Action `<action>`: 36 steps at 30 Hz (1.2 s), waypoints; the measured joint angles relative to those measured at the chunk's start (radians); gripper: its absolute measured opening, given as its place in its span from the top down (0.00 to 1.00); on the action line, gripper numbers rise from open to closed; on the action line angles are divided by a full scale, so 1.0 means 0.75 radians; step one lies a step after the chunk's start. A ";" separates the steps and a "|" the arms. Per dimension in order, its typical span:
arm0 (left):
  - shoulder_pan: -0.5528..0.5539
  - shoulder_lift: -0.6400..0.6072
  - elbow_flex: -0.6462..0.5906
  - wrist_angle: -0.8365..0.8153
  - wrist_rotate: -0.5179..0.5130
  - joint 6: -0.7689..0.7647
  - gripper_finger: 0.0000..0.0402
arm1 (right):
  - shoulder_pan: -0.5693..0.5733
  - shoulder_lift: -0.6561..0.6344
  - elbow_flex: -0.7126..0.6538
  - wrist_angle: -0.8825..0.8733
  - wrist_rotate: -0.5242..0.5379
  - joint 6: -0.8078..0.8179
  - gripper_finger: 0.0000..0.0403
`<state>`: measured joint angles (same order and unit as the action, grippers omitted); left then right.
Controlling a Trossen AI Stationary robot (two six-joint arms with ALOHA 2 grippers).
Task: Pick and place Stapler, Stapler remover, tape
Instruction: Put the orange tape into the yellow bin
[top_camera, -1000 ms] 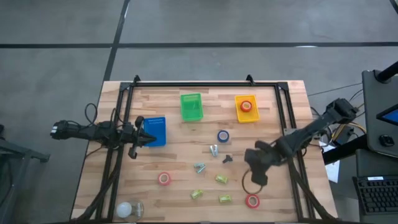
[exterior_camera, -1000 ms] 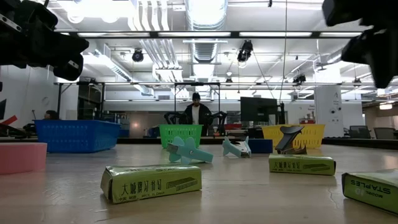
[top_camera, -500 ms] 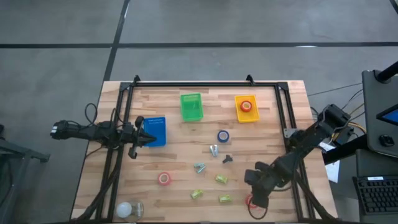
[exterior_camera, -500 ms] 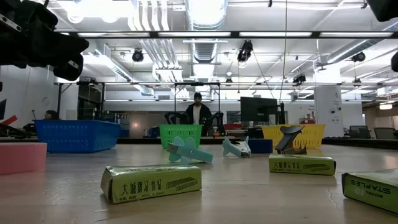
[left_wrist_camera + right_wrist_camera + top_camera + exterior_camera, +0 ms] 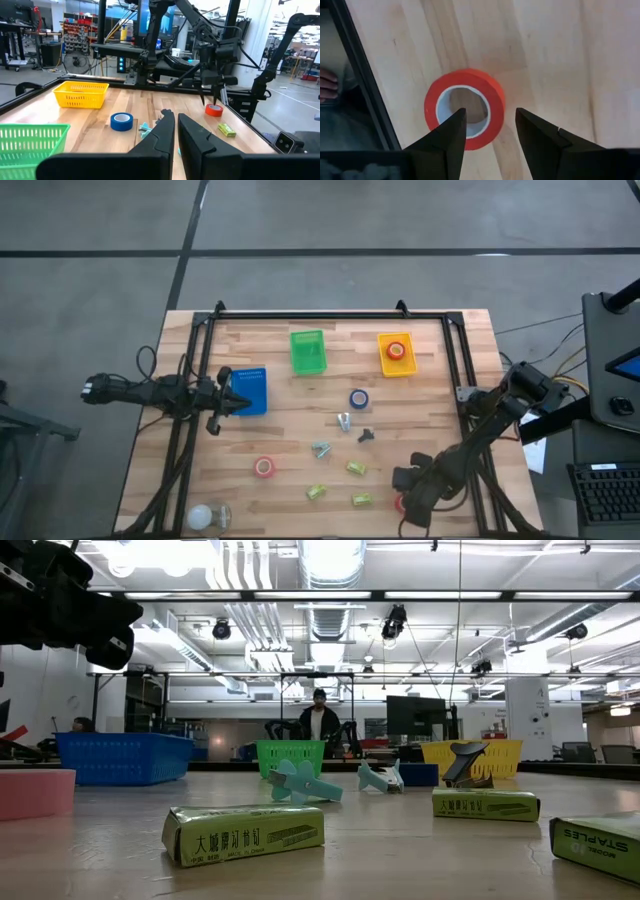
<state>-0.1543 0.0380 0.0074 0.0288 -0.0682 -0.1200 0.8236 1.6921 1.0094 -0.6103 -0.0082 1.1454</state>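
Wooden table [image 5: 300, 450]: right gripper [image 5: 487, 131] open above red tape [image 5: 465, 109]; left gripper [image 5: 176, 129] closed

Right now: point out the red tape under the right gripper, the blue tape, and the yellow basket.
red tape [image 5: 492, 102], right wrist view, outer band.
blue tape [image 5: 121, 121], left wrist view, side wall.
yellow basket [image 5: 384, 365], high view, rim.

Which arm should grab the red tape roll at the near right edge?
Right. Its pincer is open and straddles the red tape roll from directly above. The left pincer sits at the blue basket, far across the table.
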 joint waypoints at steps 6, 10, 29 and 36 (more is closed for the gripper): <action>0.000 0.000 0.000 0.000 0.000 0.000 0.94 | 0.005 0.035 -0.002 -0.020 0.000 -0.032 0.60; 0.000 0.000 0.000 0.000 0.000 0.000 0.94 | 0.001 0.034 -0.006 -0.030 0.011 -0.048 0.64; 0.000 0.000 0.000 0.000 0.000 0.000 0.94 | -0.016 0.069 -0.012 -0.030 0.013 -0.108 0.89; 0.000 0.000 0.000 0.000 0.000 0.000 0.94 | -0.107 0.065 0.000 -0.127 0.014 -0.227 0.88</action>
<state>-0.1543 0.0380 0.0071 0.0288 -0.0683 -0.1202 0.7432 1.7408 1.0092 -0.7052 0.0021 0.9751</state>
